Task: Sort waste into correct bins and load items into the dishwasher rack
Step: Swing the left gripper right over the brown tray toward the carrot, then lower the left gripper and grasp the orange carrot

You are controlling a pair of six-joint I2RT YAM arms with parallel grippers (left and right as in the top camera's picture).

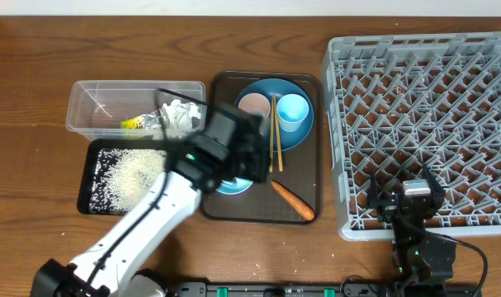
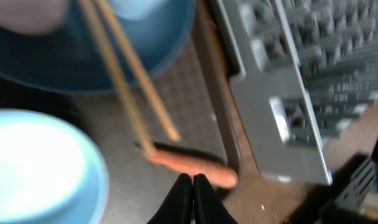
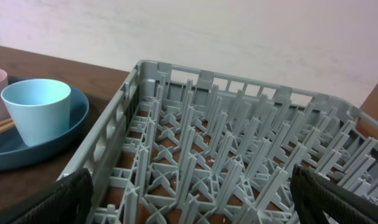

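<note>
The grey dishwasher rack [image 1: 423, 124] sits just right of the brown serving tray [image 1: 304, 177], and well right of that tray the right arm [image 1: 419, 247] is folded low, its right pincer [image 1: 405, 191] spread wide and empty over the lattice. The left arm [image 1: 151, 223] reaches diagonally in from the tray's near-left, wrist tipped down over the tray's middle, its left pincer [image 2: 192, 183] pressed shut on nothing. The blue plate [image 1: 262, 87] fills the tray's far end, the chopsticks [image 1: 276, 132] cross its centre, and the carrot [image 1: 293, 200] lies in its near right corner, close to the shut tips.
</note>
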